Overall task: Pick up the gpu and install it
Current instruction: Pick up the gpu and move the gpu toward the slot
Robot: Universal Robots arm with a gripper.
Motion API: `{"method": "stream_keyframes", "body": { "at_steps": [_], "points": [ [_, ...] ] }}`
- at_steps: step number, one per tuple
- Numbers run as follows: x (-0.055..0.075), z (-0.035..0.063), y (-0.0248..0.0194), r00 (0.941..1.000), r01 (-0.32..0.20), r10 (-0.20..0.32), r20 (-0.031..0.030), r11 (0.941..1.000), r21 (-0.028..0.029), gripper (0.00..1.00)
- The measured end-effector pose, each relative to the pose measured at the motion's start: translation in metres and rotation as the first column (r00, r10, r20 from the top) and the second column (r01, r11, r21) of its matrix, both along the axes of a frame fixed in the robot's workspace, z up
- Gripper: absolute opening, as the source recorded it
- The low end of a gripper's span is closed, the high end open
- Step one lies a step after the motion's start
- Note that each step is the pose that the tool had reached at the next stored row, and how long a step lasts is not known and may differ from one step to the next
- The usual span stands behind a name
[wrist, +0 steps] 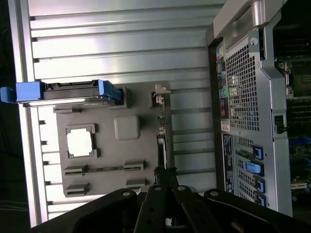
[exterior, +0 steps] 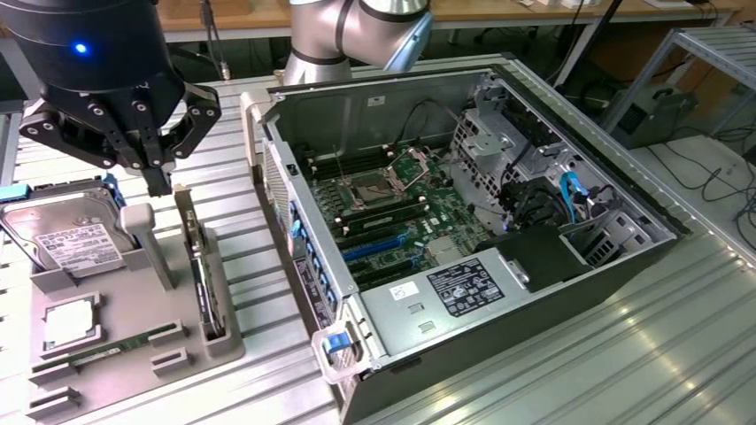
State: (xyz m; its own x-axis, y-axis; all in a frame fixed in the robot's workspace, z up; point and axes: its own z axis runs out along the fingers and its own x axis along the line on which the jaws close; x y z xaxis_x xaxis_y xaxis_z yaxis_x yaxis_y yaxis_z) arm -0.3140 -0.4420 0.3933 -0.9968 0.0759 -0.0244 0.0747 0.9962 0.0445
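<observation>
And here's the black metal gripper (exterior: 158,181) up at ten o'clock in the exterior view, its slim fingers pinched together with nothing between them, hanging just above the grey moulded plastic tray (exterior: 142,305). Just beside the fingertips, toward four o'clock, stands the gpu (exterior: 201,266), a flat dark rectangular card parked on edge in the tray's long slot, not gripped. From the wrist camera the gripper (wrist: 165,175) lines up over that same gpu (wrist: 164,141), seen edge-on. At nine o'clock the silver hard drive with white label (exterior: 65,239) leans in its cradle. A square silver processor chip (exterior: 69,323) and a narrow green memory stick (exterior: 112,347) lie toward seven o'clock. The big black open computer case (exterior: 532,354) sits at centre, green motherboard (exterior: 402,212) exposed, resting on the ribbed aluminium table (exterior: 614,381).
</observation>
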Motion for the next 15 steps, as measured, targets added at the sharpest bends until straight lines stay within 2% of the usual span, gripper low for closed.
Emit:
{"method": "stream_keyframes", "body": {
  "at_steps": [7, 11, 14, 15],
  "points": [
    [0.0, 0.0, 0.0, 1.0, 0.0, 0.0, 0.0, 1.0, 0.0, 0.11],
    [0.0, 0.0, 0.0, 1.0, 0.0, 0.0, 0.0001, 1.0, 0.0, 0.36],
    [0.0, 0.0, 0.0, 1.0, 0.0, 0.0, 0.0, 1.0, 0.0, 0.42],
    [0.0, 0.0, 0.0, 1.0, 0.0, 0.0, 0.0001, 1.0, 0.0, 0.48]
  ]
}}
